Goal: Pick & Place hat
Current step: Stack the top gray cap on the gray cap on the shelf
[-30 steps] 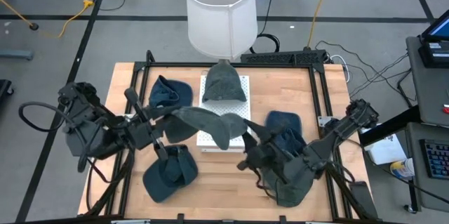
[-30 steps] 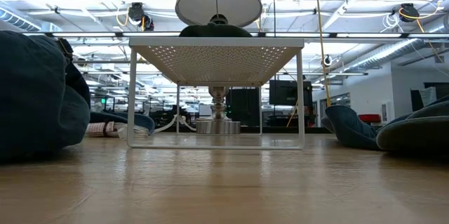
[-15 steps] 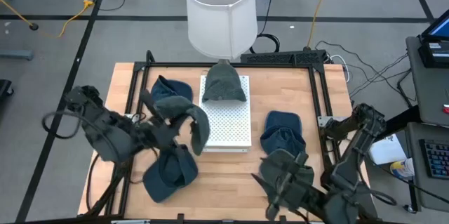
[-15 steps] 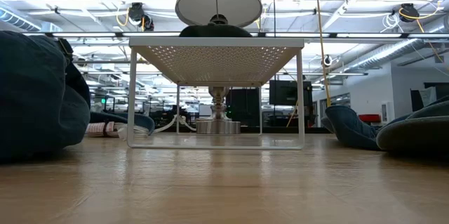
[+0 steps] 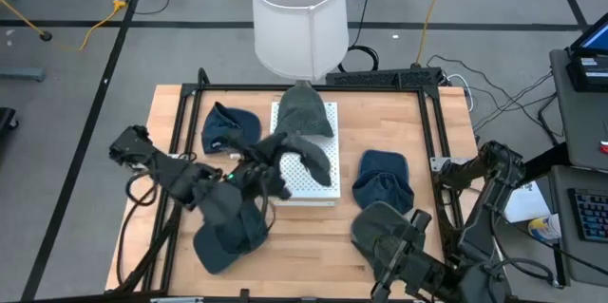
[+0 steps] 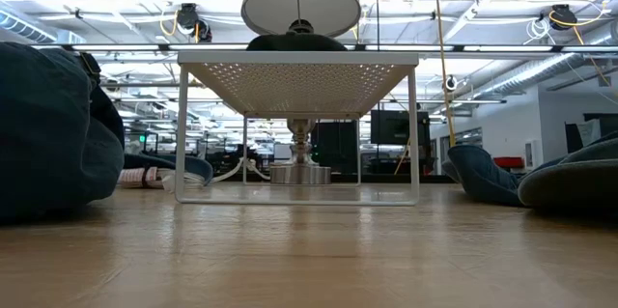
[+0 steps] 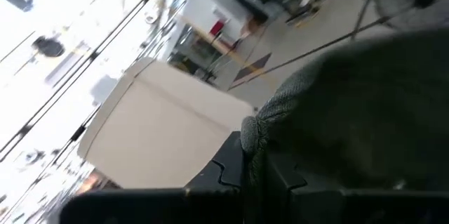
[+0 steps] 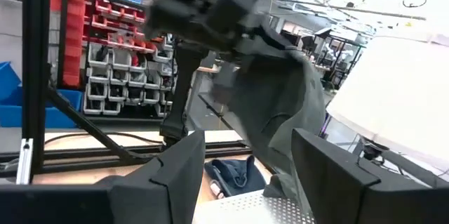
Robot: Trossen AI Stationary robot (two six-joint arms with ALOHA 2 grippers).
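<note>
My left gripper (image 5: pixel 269 172) pinches the limp grey-green fabric hat (image 5: pixel 306 154), carrying it over the white perforated rack (image 5: pixel 328 184) just below; right gripper (image 8: pixel 242 175) hangs half open, empty.

Wooden table (image 5: pixel 380 123) — white rack (image 5: pixel 318 165), blue hats (image 5: pixel 383 178)

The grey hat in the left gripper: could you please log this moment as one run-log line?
left gripper: shut on grey hat | hat: hanging over white rack | right gripper: open, empty, near front edge | step: placing
</note>
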